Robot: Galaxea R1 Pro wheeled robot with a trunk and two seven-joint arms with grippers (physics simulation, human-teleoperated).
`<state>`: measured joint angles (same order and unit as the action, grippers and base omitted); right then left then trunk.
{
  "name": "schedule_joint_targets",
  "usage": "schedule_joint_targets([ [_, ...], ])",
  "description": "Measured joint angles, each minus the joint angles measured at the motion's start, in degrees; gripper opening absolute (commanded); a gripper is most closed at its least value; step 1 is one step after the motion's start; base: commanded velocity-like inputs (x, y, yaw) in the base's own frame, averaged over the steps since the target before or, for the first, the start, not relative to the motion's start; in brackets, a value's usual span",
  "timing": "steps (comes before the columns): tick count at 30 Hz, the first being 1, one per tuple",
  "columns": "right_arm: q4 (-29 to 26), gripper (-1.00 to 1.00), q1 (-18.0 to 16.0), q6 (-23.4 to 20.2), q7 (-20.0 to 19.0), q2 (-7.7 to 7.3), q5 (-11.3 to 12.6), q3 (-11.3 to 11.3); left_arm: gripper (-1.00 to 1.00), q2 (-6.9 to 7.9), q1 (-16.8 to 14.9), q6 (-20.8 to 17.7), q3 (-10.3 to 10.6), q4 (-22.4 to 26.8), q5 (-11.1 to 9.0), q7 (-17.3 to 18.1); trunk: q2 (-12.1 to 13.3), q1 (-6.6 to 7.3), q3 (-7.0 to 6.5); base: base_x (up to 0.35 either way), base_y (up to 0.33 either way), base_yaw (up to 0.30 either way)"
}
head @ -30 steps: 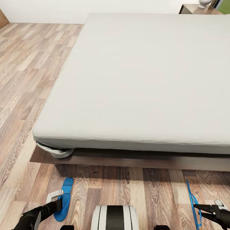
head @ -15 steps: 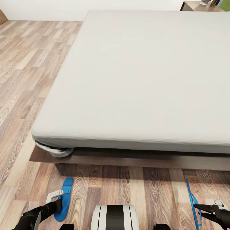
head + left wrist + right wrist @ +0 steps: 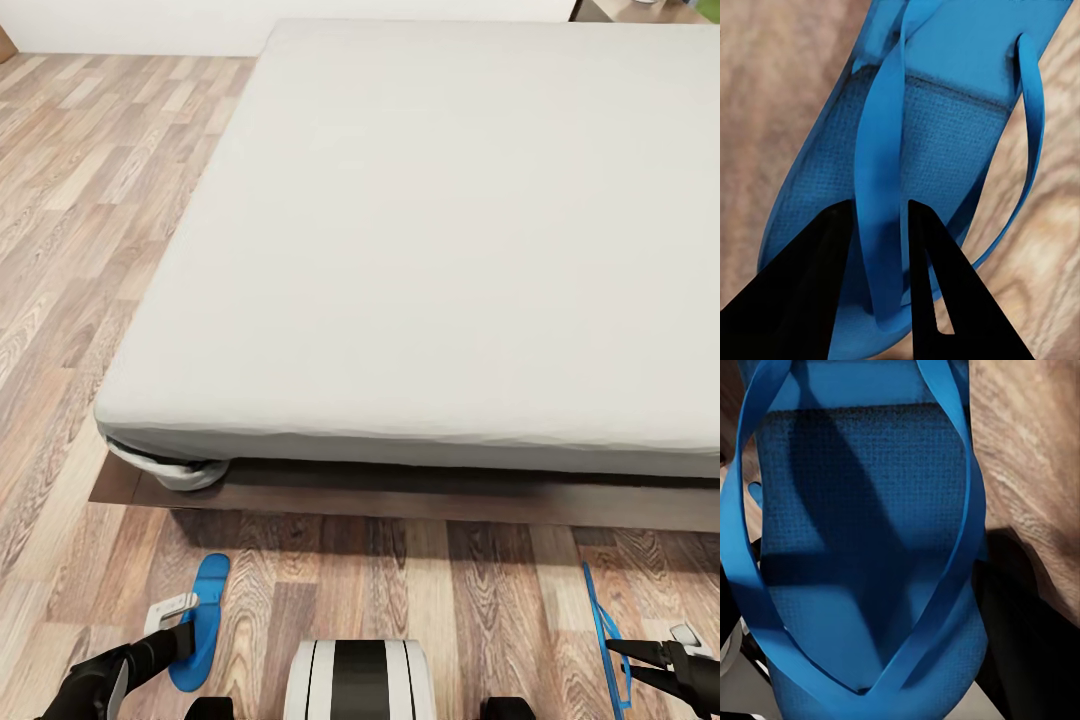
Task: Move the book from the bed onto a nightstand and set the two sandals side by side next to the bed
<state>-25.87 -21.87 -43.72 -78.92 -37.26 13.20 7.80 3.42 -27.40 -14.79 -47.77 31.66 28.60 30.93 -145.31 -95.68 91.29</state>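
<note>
— What has changed in the last second?

— Only my view. My head has tipped down a little: the bed [image 3: 440, 230] sits higher in the head picture than before, and the nightstand [image 3: 640, 12] is now a sliver at the far right corner. My arms and the sandals have kept their places.

— And where are the sandals?

— One in each gripper. My left gripper [image 3: 881, 247] is clamped on the strap of the left sandal [image 3: 200, 622], which shows flat against the floor [image 3: 450, 590] in front of the bed. My right gripper [image 3: 655, 660] is at the right sandal [image 3: 603, 632], which is turned on edge; I judge it held, but I cannot tell how the fingers stand.

— The book?

— I see none on the mattress from here.

— So what does that mean?

— The sandals are well apart, so the pairing is not yet done. I judge I am lining up to set them down together by the bed.
</note>
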Motion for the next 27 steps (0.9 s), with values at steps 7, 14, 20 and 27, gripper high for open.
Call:
schedule_joint_targets([
  [7,0.0,-1.0,0.0,0.0,0.0,0.0,0.0,0.0,-1.0,0.05,0.0,0.0,-0.2,2.3,1.9,3.8,-0.1,-0.15,1.34,0.0,0.0,0.0],
  [14,0.0,-1.0,0.0,0.0,0.0,0.0,0.0,0.0,-1.0,0.05,0.0,0.1,-0.2,2.3,1.8,3.8,-0.1,-0.15,1.34,0.0,0.0,0.0],
  [20,0.0,-1.0,0.0,0.0,0.0,0.0,0.0,0.0,-1.0,0.05,0.0,0.0,-0.2,2.3,1.8,3.8,-0.1,-0.15,1.34,0.0,0.0,0.0],
  [27,0.0,-1.0,0.0,0.0,0.0,0.0,0.0,0.0,-1.0,0.03,0.0,0.1,0.0,1.2,1.0,2.0,0.0,-0.08,0.67,0.0,0.0,0.0],
])
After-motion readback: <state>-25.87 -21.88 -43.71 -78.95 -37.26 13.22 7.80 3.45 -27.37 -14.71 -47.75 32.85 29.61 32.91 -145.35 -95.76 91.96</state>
